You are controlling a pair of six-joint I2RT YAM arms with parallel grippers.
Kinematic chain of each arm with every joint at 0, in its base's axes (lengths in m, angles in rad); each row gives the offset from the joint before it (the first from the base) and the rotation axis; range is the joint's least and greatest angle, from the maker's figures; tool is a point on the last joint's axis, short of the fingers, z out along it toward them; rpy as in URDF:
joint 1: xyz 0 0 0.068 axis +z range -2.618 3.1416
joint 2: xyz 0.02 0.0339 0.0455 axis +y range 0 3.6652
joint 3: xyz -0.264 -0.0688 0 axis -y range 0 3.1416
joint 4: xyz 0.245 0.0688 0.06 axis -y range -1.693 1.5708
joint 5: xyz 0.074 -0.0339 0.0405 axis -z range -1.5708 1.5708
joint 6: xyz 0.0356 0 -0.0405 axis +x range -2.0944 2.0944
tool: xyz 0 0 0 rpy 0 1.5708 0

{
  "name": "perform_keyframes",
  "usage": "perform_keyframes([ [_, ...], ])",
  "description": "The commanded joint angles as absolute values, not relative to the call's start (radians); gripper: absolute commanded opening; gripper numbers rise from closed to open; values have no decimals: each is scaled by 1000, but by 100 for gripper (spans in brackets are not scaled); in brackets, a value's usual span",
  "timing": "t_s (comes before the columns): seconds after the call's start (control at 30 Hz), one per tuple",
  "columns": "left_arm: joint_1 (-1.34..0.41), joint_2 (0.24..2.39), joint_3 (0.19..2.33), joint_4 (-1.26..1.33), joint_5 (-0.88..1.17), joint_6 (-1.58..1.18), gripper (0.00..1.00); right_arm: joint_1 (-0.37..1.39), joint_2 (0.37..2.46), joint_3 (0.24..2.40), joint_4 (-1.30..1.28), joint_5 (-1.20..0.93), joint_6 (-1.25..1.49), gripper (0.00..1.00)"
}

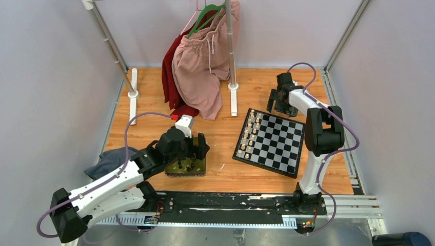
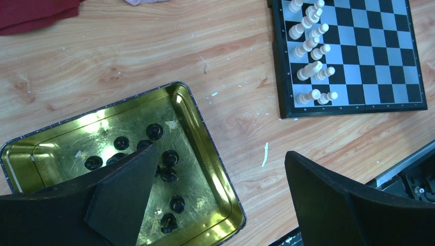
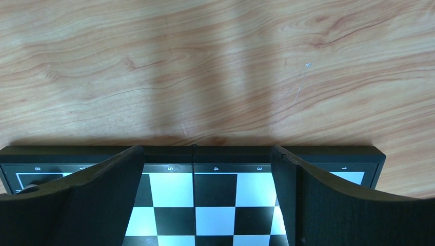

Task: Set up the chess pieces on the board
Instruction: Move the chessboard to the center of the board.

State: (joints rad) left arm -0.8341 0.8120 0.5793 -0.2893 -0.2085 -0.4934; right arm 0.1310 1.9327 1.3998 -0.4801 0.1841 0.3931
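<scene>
Several black chess pieces lie loose in a shiny yellow-green tray, seen as dark specks in the top view. The board lies to the right of the tray, slightly turned; no black pieces stand on it. My left gripper hangs open over the tray's right rim, one finger above the pieces, holding nothing. From above, the left gripper sits at the tray's far edge. My right gripper is open and empty over the board's far edge, near the edge's middle.
Cream-white pieces fill two rows along the board's left side. A clothes rack post with a pink garment and a red one stands at the back. A blue-grey cloth lies left of the tray.
</scene>
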Motion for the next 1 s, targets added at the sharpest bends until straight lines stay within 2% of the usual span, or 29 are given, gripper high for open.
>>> perform_keyframes([
  [0.0, -830, 833, 584, -282, -195, -465, 100, 116, 1955, 1417, -491, 203, 379, 97],
  [0.97, -830, 892, 559, -215, -168, -478, 100, 164, 1897, 1268, -464, 157, 456, 97],
])
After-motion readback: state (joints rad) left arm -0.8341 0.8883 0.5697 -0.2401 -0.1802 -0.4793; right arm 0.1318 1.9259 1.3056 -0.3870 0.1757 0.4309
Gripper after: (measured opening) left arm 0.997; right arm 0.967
